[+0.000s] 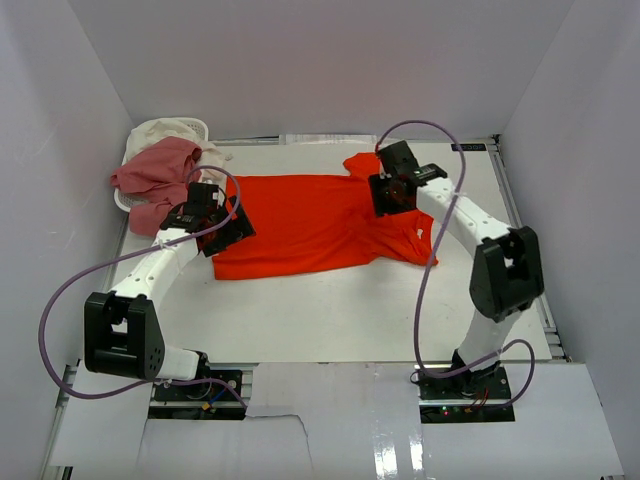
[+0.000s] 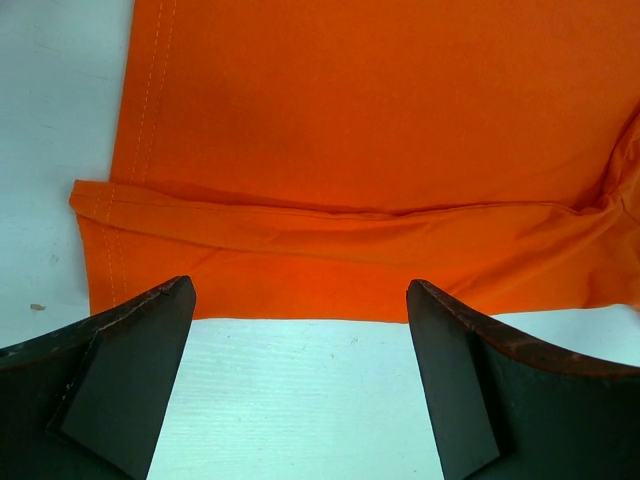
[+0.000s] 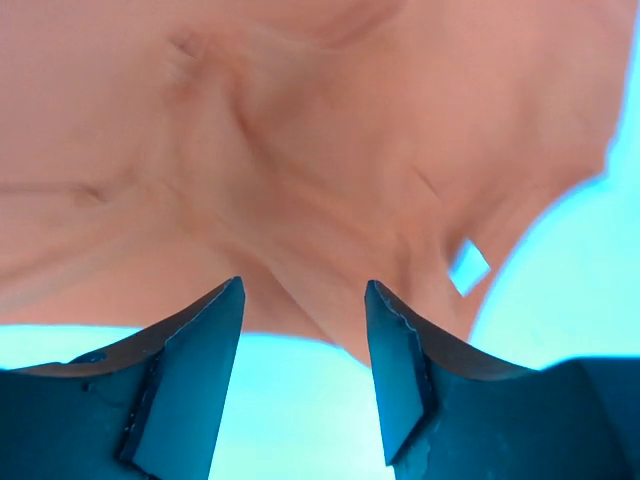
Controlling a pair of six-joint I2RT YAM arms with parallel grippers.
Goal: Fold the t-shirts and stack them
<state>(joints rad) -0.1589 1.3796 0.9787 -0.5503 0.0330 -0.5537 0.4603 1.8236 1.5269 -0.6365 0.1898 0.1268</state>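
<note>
We see the orange shirt (image 1: 320,225) lying spread near the middle of the table (image 1: 330,320), its sleeves at the 3 o'clock end and its hem at the 9 o'clock end. One sleeve sticks out toward 1 o'clock and the other lies toward 4 o'clock.

The left gripper (image 1: 225,225) sits at the shirt's 8 o'clock corner. In the left wrist view the left gripper (image 2: 300,380) has its jaws spread wide with nothing between them, only bare table. The orange shirt (image 2: 380,150) begins just past the fingertips, where a folded band of cloth runs across with a stitched hem at its 9 o'clock end.

The right gripper (image 1: 392,190) is over the shirt's 2 o'clock part, near the upper sleeve. In the right wrist view the right gripper (image 3: 303,370) has its jaws parted and grips nothing. Rumpled cloth of the orange shirt (image 3: 300,150) fills the view beyond the tips.

At 10 o'clock on the table, the pink shirt (image 1: 155,175) drapes over the basket (image 1: 122,203). The cream shirt (image 1: 170,130) is bunched just behind it.
</note>
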